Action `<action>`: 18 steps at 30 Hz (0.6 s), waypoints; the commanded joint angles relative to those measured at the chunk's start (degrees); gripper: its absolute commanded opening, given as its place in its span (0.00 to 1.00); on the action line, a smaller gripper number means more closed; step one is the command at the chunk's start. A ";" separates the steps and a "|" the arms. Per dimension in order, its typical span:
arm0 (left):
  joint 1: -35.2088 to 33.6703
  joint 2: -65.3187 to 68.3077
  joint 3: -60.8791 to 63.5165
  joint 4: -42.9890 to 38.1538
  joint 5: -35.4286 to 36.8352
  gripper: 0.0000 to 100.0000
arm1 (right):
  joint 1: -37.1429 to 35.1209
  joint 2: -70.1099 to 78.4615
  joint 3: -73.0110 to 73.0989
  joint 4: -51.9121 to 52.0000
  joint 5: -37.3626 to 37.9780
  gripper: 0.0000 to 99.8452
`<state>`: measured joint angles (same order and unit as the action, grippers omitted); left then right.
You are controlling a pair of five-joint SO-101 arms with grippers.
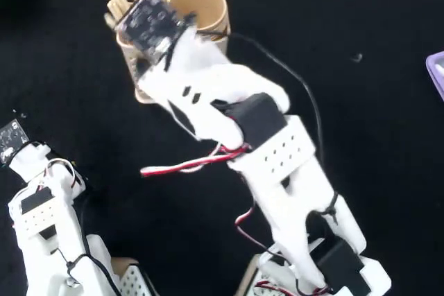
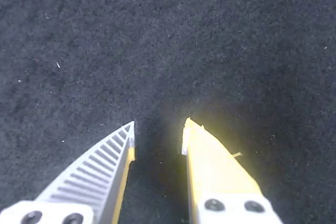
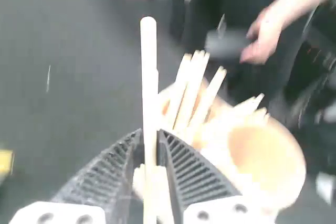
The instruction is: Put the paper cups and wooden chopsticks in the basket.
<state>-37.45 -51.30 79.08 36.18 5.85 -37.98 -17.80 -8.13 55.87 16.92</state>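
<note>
The right gripper [image 3: 149,132] was clamped on a single wooden chopstick [image 3: 148,66], which stood upright between its ribbed fingers [image 3: 110,171] with the round end rising well above the tips. Just beyond the held stick, a bundle of chopsticks [image 3: 191,93] fanned out of the basket, and a paper cup [image 3: 268,161] sat in it, its mouth open and nothing visible inside.

In the high view the basket stood at the upper left of the frame. The paper cup [image 1: 208,5] was at the rear, the bundle of chopsticks [image 1: 121,1] just left of it. The right arm [image 1: 277,164] stretched diagonally from the lower right up over them, its wrist covering part of the basket.

The left gripper [image 2: 157,129] hung with its jaws apart and nothing between them, over the black cloth [image 2: 157,35]. The left arm [image 1: 41,220] sat in the lower left corner of the high view, well apart from the basket. A purple object [image 1: 437,74] was cut off by the right edge, too little of it showing to tell what it was.
</note>
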 commanded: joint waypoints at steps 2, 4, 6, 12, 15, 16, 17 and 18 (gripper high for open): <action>-0.13 -1.05 -2.59 0.00 -0.09 0.15 | 2.46 1.10 -4.18 -19.08 -6.95 0.01; -0.13 -1.05 -2.59 0.00 -0.09 0.15 | 3.16 3.21 -4.35 -27.16 -10.46 0.01; -0.13 -1.05 -2.59 0.09 -0.09 0.15 | 4.31 5.58 -4.97 -35.08 -13.54 0.01; 0.13 -1.05 -2.59 0.09 -0.09 0.15 | 5.71 14.90 -9.54 -46.33 -15.56 0.01; 0.92 -1.05 -2.59 0.18 -0.09 0.15 | 7.30 19.56 -10.59 -46.24 -15.56 0.01; 1.01 -1.05 -2.59 0.18 -0.09 0.15 | 7.74 20.70 -10.51 -46.24 -15.56 0.01; 1.10 -1.05 -2.59 0.18 -0.09 0.15 | 8.18 21.85 -10.42 -45.80 -15.56 0.01; 1.10 -1.05 -2.59 0.18 -0.09 0.15 | 8.35 22.73 -10.42 -44.04 -15.56 0.01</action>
<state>-37.19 -51.30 79.08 36.18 5.85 -31.30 3.82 -15.25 11.30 1.89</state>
